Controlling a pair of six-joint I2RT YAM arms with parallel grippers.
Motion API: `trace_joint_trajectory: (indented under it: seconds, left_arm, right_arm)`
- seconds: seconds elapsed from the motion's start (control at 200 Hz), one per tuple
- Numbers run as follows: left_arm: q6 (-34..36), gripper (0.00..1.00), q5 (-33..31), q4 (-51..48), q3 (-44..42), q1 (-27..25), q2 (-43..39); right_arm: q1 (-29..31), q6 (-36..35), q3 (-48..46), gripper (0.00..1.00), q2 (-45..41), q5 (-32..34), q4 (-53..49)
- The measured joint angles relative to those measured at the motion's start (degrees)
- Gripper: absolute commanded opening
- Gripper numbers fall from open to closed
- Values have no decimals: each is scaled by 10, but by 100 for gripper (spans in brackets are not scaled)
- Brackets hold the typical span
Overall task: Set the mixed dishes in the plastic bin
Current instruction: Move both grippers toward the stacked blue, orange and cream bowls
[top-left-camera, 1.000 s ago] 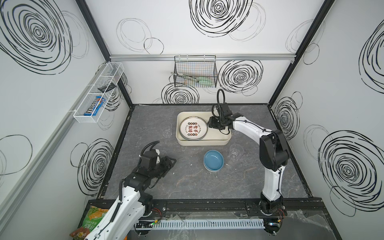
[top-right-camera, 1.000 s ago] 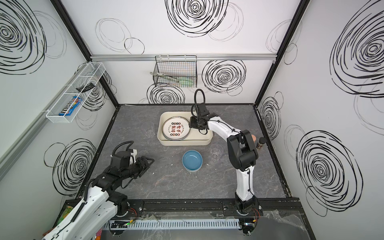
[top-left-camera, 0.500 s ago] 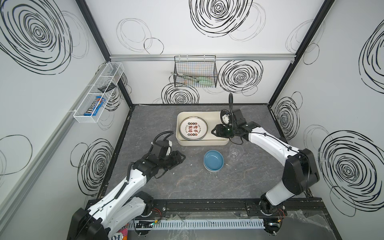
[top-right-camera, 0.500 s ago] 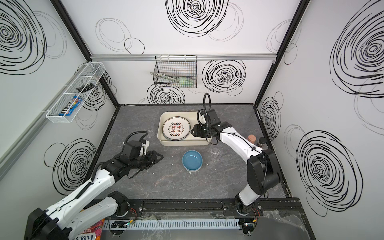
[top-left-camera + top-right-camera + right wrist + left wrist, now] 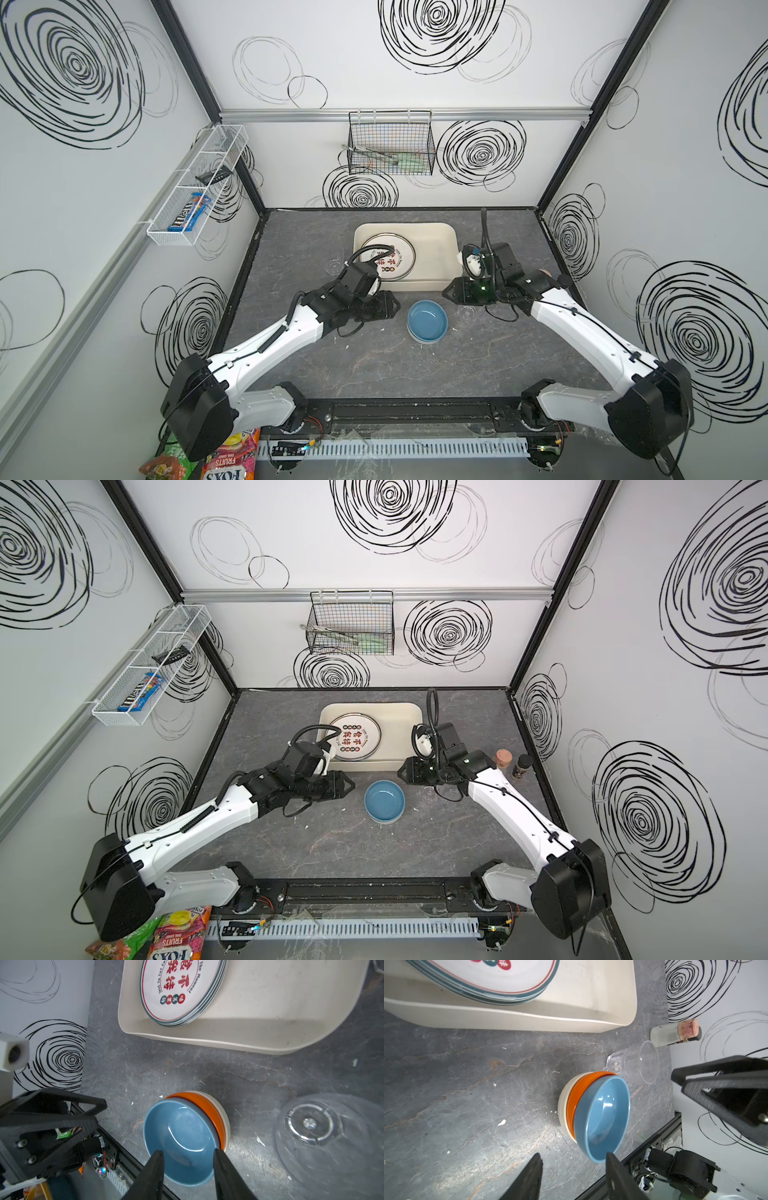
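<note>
A stack of bowls (image 5: pixel 427 327) (image 5: pixel 384 801), blue on orange on cream, stands on the grey table just in front of the plastic bin (image 5: pixel 432 257) (image 5: pixel 397 725). The bin's left half holds a stack of plates (image 5: pixel 388 259) (image 5: pixel 356 739) with red characters. A clear cup (image 5: pixel 467 313) (image 5: pixel 324 1136) stands right of the bowls. My left gripper (image 5: pixel 395 309) (image 5: pixel 573 1155) is open and empty just left of the bowls (image 5: pixel 600 1115). My right gripper (image 5: pixel 445 292) (image 5: pixel 188 1151) hangs open and empty, above and to the right of the blue bowl (image 5: pixel 182 1136).
Two spice jars (image 5: pixel 503 759) (image 5: pixel 521 766) stand by the right wall. A faint second clear cup (image 5: pixel 333 266) sits left of the bin. A black wire basket (image 5: pixel 390 149) hangs on the back wall, a white mesh rack (image 5: pixel 195 187) on the left wall. Snack bags (image 5: pixel 232 457) lie beyond the front rail.
My left arm has reached from the front left to the bowls' left side. My right gripper has left the bin and come up and over to the bowls' right. Both jaws have narrowed a little.
</note>
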Motion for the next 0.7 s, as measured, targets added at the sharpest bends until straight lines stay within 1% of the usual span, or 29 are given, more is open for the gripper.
trace_joint_trajectory:
  seconds: [0.1, 0.19, 0.34, 0.615, 0.7]
  left_arm:
    - [16, 54, -21, -13, 30, -18, 26]
    - [29, 50, -40, -24, 50, -34, 50]
    - [48, 48, -69, -42, 79, -59, 88]
    - [67, 45, -110, -54, 101, -89, 141]
    - [70, 42, -116, -54, 103, -94, 155]
  right_arm:
    - [-3, 2, -25, 45, -47, 2, -14]
    - [-4, 5, -49, 45, -85, 3, -21]
    - [-4, 18, -93, 46, -140, 5, -31]
    - [-7, 36, -142, 46, -175, 3, -38]
    - [-7, 41, -148, 46, -178, 3, -37]
